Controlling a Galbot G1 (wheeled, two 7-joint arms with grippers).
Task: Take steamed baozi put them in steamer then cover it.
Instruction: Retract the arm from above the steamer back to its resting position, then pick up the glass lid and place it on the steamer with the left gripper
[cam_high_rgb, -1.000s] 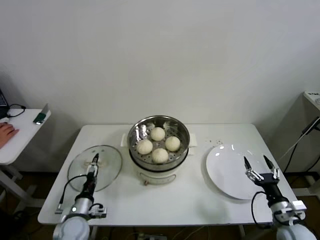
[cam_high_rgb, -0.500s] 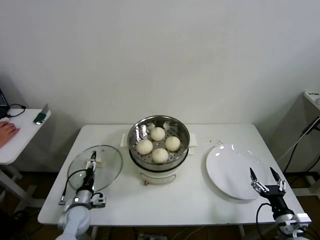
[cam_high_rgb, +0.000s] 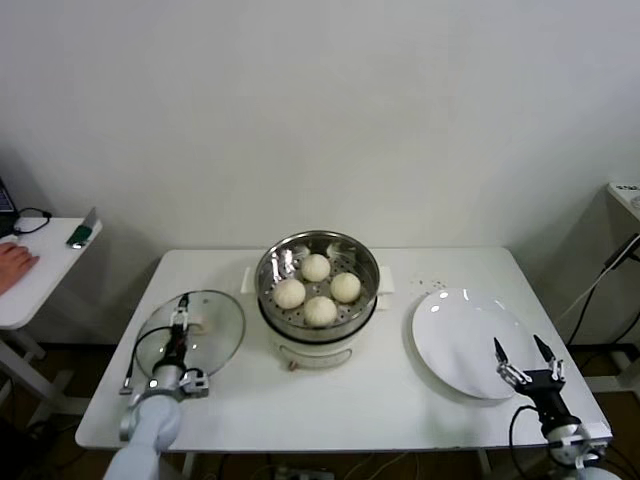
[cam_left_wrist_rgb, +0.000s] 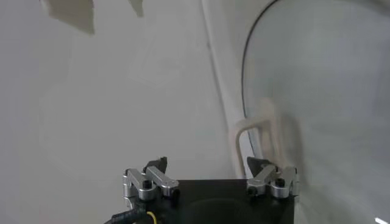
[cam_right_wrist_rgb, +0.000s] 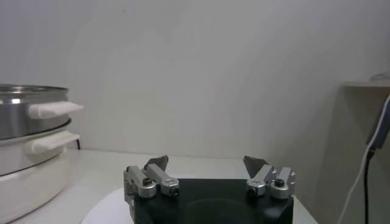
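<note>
Several cream-white steamed baozi (cam_high_rgb: 320, 310) lie inside the shiny steamer (cam_high_rgb: 270, 290) on its white pot base at the table's middle. The glass cover (cam_high_rgb: 215, 340) lies flat on the table to the left, its cream bar handle (cam_left_wrist_rgb: 259, 131) up. My left gripper (cam_high_rgb: 181, 312) (cam_left_wrist_rgb: 206, 164) hovers open over the cover, the handle just ahead of one fingertip, nothing between the fingers. My right gripper (cam_high_rgb: 519, 347) (cam_right_wrist_rgb: 206, 162) stands open and empty at the near right edge of the white plate (cam_high_rgb: 450, 340).
In the right wrist view the steamer (cam_right_wrist_rgb: 24, 109) shows its white side handles, off to the side. A small side table (cam_high_rgb: 40, 265) with a person's hand stands at far left. The table's front edge (cam_high_rgb: 330, 435) is close to both arms.
My left gripper has crept a little farther over the cover toward its handle. My right gripper has drawn back from over the plate toward the table's near right corner.
</note>
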